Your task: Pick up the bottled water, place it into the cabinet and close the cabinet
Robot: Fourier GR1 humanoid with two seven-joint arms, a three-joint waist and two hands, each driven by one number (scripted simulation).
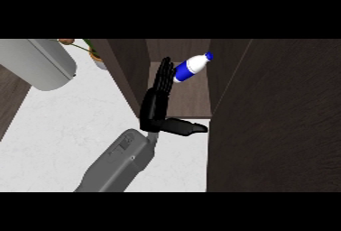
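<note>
The bottled water [191, 67], white with a blue label and blue cap, is tilted inside the open dark-wood cabinet [190, 101], its cap pointing up and to the right. My left hand [156, 101] reaches into the cabinet opening just left of the bottle. Its fingers [163, 76] are straight and run up alongside the bottle's lower end, and the thumb [190, 127] sticks out to the right below it. The hand is open and holds nothing. I cannot tell whether the fingers touch the bottle. My right hand does not show.
The cabinet's big dark door [279, 126] stands open at the right, and a narrower dark panel [126, 67] flanks the opening on the left. A rounded grey appliance [43, 63] and a potted plant [93, 52] sit at the back left on the white counter [66, 126].
</note>
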